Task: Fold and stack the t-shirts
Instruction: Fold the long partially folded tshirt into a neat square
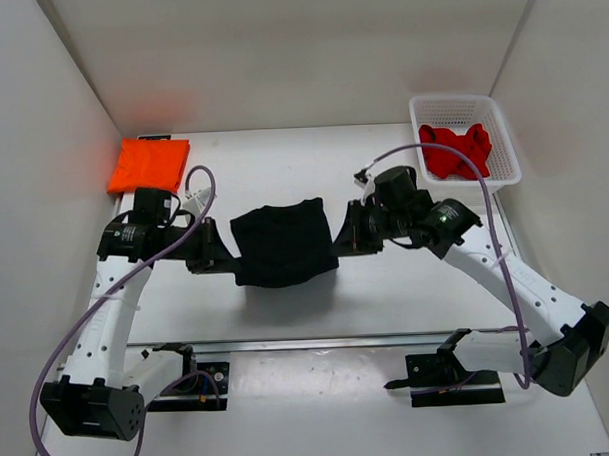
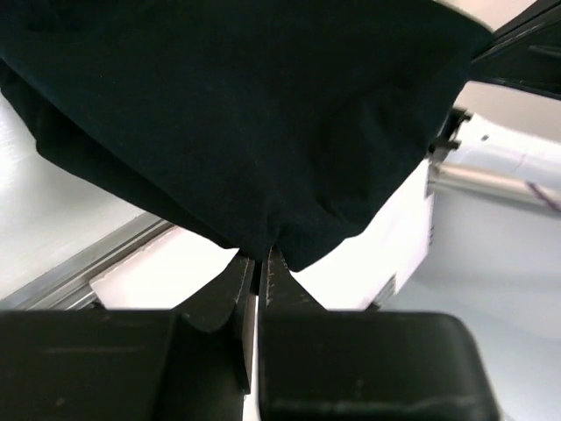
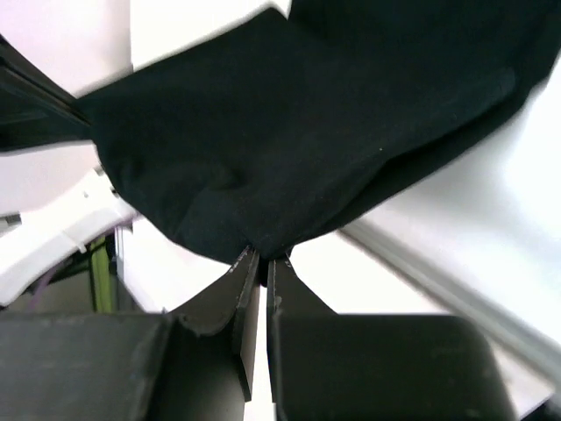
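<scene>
T-shirt in black [image 1: 283, 244] stretched between left end effector [image 1: 228, 253] and right end effector [image 1: 338, 239], each clamped on an opposite edge.

black t-shirt [image 1: 283, 244]: frame centre, stretched sideways, roughly rectangular, lower edge sagging. orange t-shirt [image 1: 148, 164]: upper left, folded into a neat flat rectangle. red t-shirt [image 1: 458, 151]: upper right, crumpled heap, unfolded.

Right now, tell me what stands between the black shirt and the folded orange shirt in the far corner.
No loose item lies between the black shirt and the orange shirt. Only the left arm crosses that line, its left gripper shut on the shirt's edge; the right gripper is shut on the opposite edge.
</scene>
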